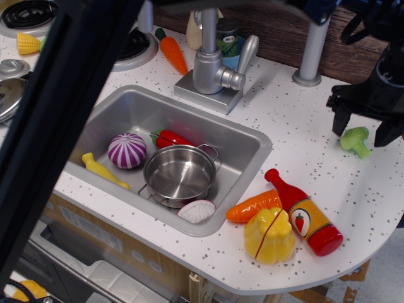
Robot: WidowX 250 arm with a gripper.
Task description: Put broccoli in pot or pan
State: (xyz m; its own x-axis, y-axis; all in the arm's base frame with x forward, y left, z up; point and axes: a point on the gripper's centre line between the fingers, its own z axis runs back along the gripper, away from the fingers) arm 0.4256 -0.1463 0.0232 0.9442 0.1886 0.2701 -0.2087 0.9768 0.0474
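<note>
The broccoli (356,140), a small light-green floret with a pale stem, lies on the white speckled counter at the far right. My black gripper (363,129) hangs open just above it, one finger to its left and one to its right, not closed on it. The shiny steel pot (179,174) with wire loop handles stands upright and empty in the sink (136,108), far to the left of the broccoli.
In the sink lie a purple onion (127,150), a red pepper (169,138), a yellow piece (103,170) and an onion slice (196,211). A ketchup bottle (305,212), carrot (254,206) and yellow pepper (269,235) lie on the counter. The faucet (212,60) stands behind the sink. A dark bar (63,126) crosses the left foreground.
</note>
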